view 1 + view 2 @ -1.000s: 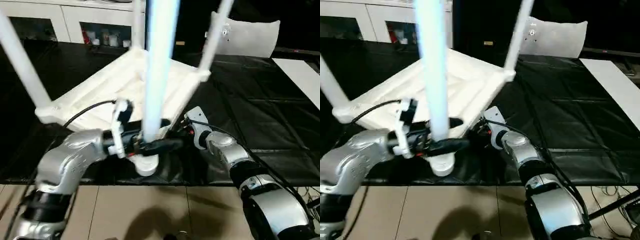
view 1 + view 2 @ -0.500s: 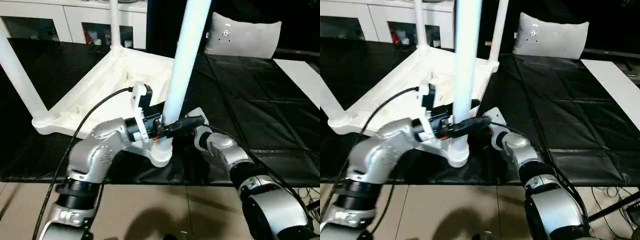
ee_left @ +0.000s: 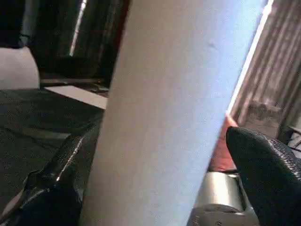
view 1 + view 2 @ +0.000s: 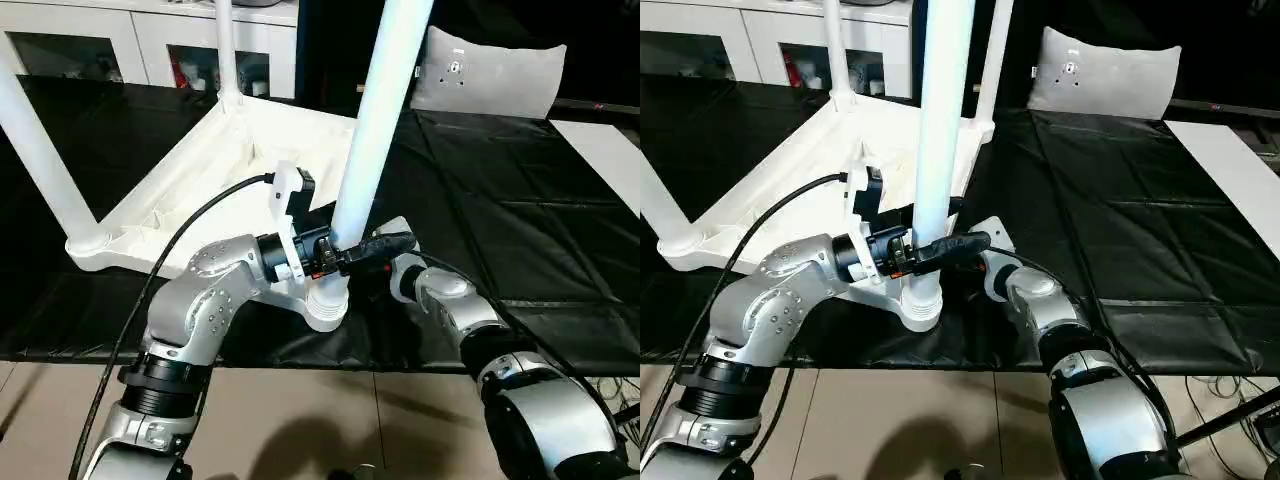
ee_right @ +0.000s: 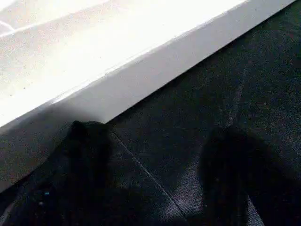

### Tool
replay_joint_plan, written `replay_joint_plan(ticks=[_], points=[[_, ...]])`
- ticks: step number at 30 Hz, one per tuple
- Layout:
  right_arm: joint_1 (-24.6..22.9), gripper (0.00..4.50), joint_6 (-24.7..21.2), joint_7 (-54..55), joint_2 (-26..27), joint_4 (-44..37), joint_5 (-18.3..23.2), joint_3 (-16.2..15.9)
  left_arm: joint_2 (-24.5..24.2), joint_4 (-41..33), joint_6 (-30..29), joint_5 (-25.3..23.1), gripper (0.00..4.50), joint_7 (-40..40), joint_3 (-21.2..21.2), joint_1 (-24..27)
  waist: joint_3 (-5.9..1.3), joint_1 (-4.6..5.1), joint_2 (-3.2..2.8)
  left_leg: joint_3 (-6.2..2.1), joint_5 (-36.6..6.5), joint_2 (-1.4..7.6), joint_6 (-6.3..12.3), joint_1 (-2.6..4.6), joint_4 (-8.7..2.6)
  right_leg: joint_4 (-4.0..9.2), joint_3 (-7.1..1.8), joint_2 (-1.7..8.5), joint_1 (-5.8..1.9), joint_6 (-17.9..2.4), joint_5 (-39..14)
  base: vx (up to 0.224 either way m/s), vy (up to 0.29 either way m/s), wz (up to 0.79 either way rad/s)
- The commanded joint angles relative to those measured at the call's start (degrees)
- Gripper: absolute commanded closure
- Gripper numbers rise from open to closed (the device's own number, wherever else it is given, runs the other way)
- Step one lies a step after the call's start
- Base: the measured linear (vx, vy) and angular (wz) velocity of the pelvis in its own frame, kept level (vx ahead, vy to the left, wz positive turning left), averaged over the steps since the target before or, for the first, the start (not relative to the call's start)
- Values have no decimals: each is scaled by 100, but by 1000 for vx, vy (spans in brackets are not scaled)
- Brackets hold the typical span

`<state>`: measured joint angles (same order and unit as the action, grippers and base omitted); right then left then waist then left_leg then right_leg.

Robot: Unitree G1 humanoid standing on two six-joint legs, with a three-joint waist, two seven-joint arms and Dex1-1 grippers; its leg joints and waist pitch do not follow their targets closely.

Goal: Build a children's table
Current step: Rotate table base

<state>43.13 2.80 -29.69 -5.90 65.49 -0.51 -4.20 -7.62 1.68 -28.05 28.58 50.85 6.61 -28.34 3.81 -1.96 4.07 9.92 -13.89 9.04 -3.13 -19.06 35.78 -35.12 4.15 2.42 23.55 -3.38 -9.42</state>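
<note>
The white children's table lies upside down on the black cover, the ribbed underside of its square top (image 4: 200,170) facing up. Four legs stand in corner sockets: the near leg (image 4: 385,100), one at the left (image 4: 40,150), one at the back and one at the right. My left gripper (image 4: 350,250) is shut on the near leg just above its socket (image 4: 325,305). In the left wrist view the leg (image 3: 164,103) sits between the black fingers (image 3: 263,174). My right gripper (image 5: 157,139) is open and holds nothing, low on the cover beside the top's white edge (image 5: 155,61).
A grey pillow (image 4: 495,70) lies at the back right. A white cabinet with glass doors (image 4: 100,45) stands behind, and a flat white board (image 4: 610,150) lies at the right. The cover's front edge meets the tiled floor (image 4: 300,420) close below my arms.
The table has turned and slid on the cover, with its far corner swinging to the left. My left gripper moved with the near leg, which now leans to the right. The right arm barely moved.
</note>
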Motion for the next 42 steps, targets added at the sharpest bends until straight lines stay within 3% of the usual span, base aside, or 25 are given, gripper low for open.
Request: replay_joint_plan(ticks=[1,6,7,9,16,19,23,25,31,33,34,35,36,37,39,40,42], points=[[53,0,172,-60,190,-43,34,-4,273,162,335,-247,3,-117,414,-234,-372,-52,-120,-158,-606,424,240,-61,-468,437,-380,660,-380,-1241,-1525,0,0,0],[13,0,175,-37,-90,-201,187,212,102,416,620,-550,3,-169,359,-305,-394,-65,-123,-157,-514,421,273,-57,-459,412,-379,664,-392,-1233,-1413,0,0,0],[-60,0,203,-142,-250,-356,233,266,-91,432,590,-547,3,-4,322,-283,-392,-70,-178,-157,-456,423,306,-62,-455,393,-378,665,-391,-1301,-1250,0,0,0],[-144,0,240,-225,-409,-524,275,321,-294,445,589,-551,3,164,286,-241,-402,-77,-136,-149,-351,418,376,-74,-446,362,-384,662,-410,-1327,-1093,0,0,0],[-635,0,199,-896,-1062,-1616,527,572,-1307,649,722,-749,3,1186,335,-68,-373,-153,-228,-132,-285,391,415,-44,-442,390,-380,621,-391,-1288,-1170,0,0,0],[-815,0,225,-1107,-1223,-1989,607,567,-1557,835,893,-914,3,1358,451,-96,-365,-160,-223,-138,-325,401,407,-46,-452,399,-388,630,-396,-1234,-1285,0,0,0],[-1105,0,75,-1510,-1473,-2586,744,532,-1820,1164,1226,-1195,39,1506,588,-206,-364,-189,-216,-143,-328,400,406,-42,-455,409,-391,628,-398,-1118,-1409,0,0,0],[-1417,0,-120,-1937,-1768,-3149,813,471,-2006,1483,1593,-1549,47,1639,761,-347,-355,-194,-182,-138,-345,387,432,-50,-458,442,-386,613,-405,-1069,-1495,0,0,0],[-2011,0,-463,-2692,-2241,-4172,1072,381,-2155,2157,2221,-2044,91,1943,1109,-623,-362,-285,-177,-141,-311,396,508,-28,-451,455,-395,624,-399,-857,-1688,0,0,0],[-2137,0,-535,-2852,-2325,-4408,1160,358,-2155,2342,2346,-2119,110,1969,1150,-714,-361,-289,-171,-151,-279,400,504,-55,-464,461,-378,632,-404,-864,-1692,0,0,0],[-2230,0,-576,-2958,-2383,-4570,1218,335,-2150,2497,2445,-2175,117,1980,1169,-791,-364,-315,-239,-149,-332,394,477,-40,-452,480,-379,640,-393,-868,-1736,0,0,0],[-2393,0,-659,-3121,-2480,-4851,1308,290,-2142,2800,2646,-2270,123,2033,1193,-934,-349,-316,-211,-143,-358,376,503,-46,-454,519,-375,615,-393,-805,-1814,0,0,0],[-2479,0,-668,-3211,-2536,-4978,1338,258,-2138,3001,2764,-2326,132,2067,1209,-1031,-364,-348,-249,-157,-366,387,472,-35,-459,475,-375,619,-397,-794,-1787,0,0,0],[-2526,0,-668,-3260,-2568,-5045,1350,238,-2136,3122,2832,-2358,132,2090,1219,-1088,-354,-359,-228,-149,-376,370,513,-44,-458,534,-364,599,-390,-733,-1857,0,0,0],[-2635,0,-697,-3358,-2616,-5222,1396,223,-2130,3462,3048,-2479,155,2158,1276,-1254,-363,-374,-290,-169,-459,395,420,-15,-468,515,-356,632,-384,-795,-1862,0,0,0],[-2690,0,-725,-3377,-2622,-5305,1411,223,-2117,3661,3178,-2546,161,2183,1297,-1356,-366,-376,-254,-169,-475,395,394,-29,-466,502,-360,637,-404,-790,-1839,0,0,0],[-2783,0,-813,-3379,-2636,-5481,1440,214,-2080,4000,3329,-2614,176,2273,1320,-1525,-368,-387,-247,-160,-421,371,412,-37,-461,522,-361,627,-404,-765,-1831,0,0,0]])
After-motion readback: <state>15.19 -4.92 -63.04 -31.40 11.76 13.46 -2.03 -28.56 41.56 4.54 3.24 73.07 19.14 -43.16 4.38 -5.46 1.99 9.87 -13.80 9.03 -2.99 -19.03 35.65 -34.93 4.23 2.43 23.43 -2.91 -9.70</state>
